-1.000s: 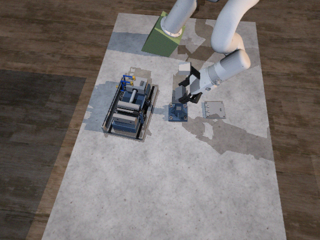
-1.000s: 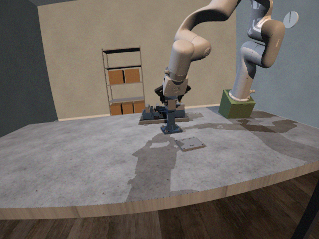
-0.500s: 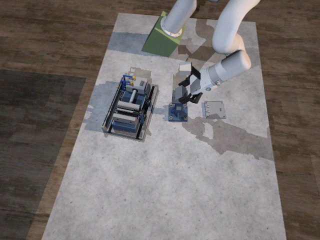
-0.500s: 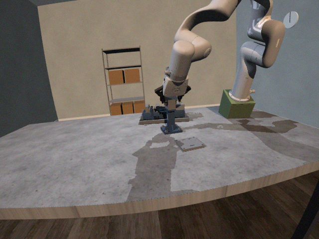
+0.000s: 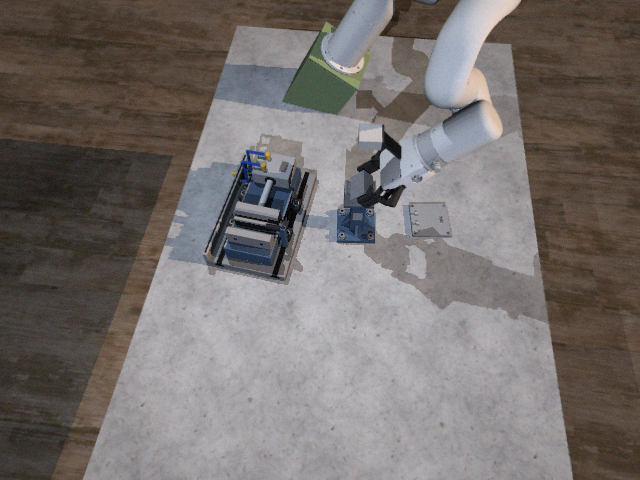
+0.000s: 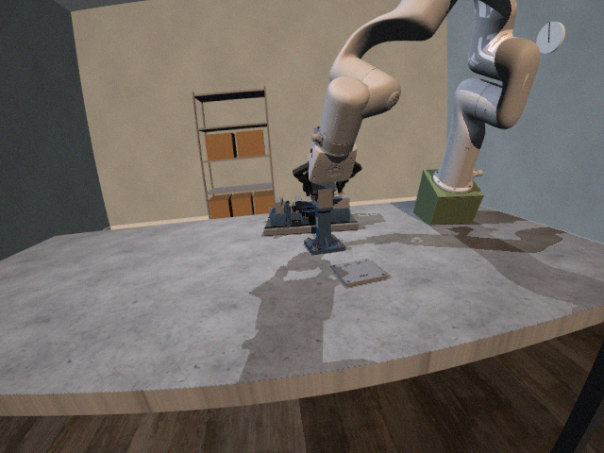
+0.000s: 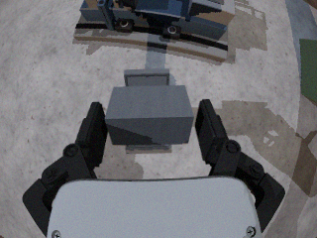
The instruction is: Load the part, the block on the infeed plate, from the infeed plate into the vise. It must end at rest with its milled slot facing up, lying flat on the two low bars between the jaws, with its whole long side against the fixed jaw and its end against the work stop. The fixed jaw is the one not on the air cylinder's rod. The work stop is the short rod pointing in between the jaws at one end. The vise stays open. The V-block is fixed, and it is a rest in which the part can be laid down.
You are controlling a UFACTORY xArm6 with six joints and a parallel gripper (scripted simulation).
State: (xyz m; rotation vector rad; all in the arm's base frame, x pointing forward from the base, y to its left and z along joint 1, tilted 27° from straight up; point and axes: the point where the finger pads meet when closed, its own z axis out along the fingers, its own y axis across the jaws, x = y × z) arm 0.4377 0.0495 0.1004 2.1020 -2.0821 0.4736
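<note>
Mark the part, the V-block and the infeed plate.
part (image 7: pixel 150 115), wrist view, its near face between the open fingers.
V-block (image 5: pixel 356 227), top view, its blue base.
infeed plate (image 5: pixel 428 219), top view, bare middle of the plate.

The worktop (image 6: pixel 146 302) looks like rough, mottled concrete edged in pale wood; the part (image 7: pixel 150 117) seems matt grey metal, perhaps.
</note>
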